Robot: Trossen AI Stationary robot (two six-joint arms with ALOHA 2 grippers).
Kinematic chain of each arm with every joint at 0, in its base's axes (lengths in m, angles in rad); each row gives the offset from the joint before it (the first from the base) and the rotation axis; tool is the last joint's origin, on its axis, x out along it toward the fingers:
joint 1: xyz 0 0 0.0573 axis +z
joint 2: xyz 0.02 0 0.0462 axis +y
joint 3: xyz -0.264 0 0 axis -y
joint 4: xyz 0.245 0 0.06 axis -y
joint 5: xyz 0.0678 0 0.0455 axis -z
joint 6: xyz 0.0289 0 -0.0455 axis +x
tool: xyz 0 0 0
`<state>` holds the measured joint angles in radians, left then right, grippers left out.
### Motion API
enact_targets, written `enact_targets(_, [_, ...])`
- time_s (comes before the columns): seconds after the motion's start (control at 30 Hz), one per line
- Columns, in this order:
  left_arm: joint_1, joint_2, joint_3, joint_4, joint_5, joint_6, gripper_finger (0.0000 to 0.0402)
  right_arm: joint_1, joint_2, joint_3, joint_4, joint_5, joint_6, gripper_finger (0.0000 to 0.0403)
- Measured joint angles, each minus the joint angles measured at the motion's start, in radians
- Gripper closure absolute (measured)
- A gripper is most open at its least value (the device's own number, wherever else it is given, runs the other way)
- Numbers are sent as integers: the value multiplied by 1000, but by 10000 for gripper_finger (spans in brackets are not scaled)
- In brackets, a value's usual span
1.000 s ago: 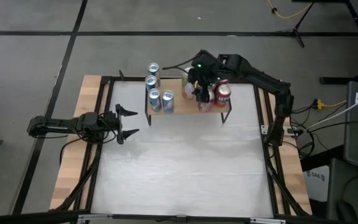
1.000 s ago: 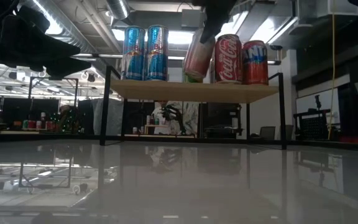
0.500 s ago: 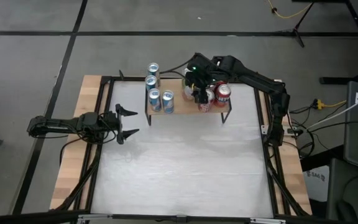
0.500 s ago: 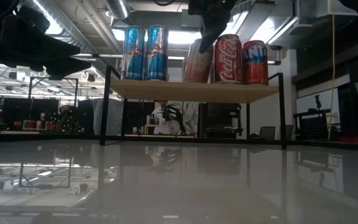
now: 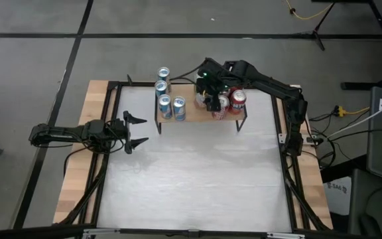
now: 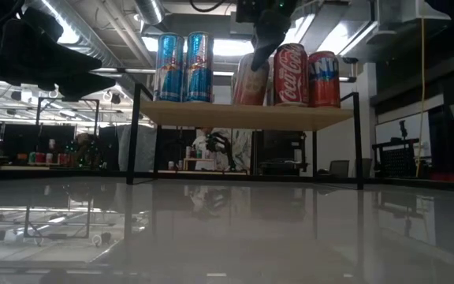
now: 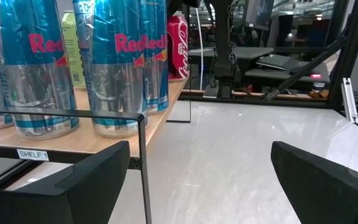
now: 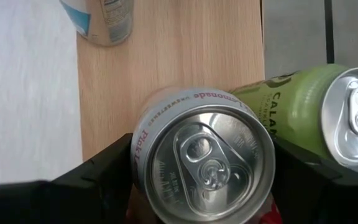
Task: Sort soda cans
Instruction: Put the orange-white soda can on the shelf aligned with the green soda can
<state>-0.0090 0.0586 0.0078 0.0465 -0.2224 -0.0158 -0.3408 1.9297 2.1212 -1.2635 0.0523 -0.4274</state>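
Note:
A wooden shelf (image 5: pixel 197 119) on a black frame stands at the table's far side. Several blue-silver cans (image 5: pixel 164 106) stand on its left part, also seen in the low view (image 6: pixel 184 67). Three red cans (image 6: pixel 306 76) stand on its right part. My right gripper (image 5: pixel 211 98) reaches down over the shelf and is shut on a pale pink lemonade can (image 8: pixel 204 155), which stands beside a yellow-green can (image 8: pixel 316 112). My left gripper (image 5: pixel 136 130) waits open and empty over the table's left side, level, pointing at the shelf (image 7: pixel 73 143). My right gripper pinches the pink can between its two fingers, one on each side of the can's wall just below the top rim (image 8: pixel 143 134). The fingers come from above, pointing down. The can leans a little with its bottom at the shelf board.
The shelf's black frame legs (image 6: pixel 359 142) stand on the glossy white table (image 5: pixel 197 179). The red cola can (image 6: pixel 290 75) stands right beside the held can. Black rails (image 5: pixel 290 192) run along the table's sides. Beyond the table is a workshop room.
My right gripper has gone down a little over the shelf. The pink can it holds was tilted with its foot off the board; it is now lower, still leaning a little, next to the red cola can.

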Motion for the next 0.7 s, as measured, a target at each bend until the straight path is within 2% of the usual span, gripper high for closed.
enact_targets(0.47, [0, 0, 0, 0, 0, 0, 15, 0, 6, -1, 56, 9, -1, 115])
enact_targets(0.7, [0, 0, 0, 0, 0, 0, 15, 0, 6, -2, 57, 8, -1, 80])
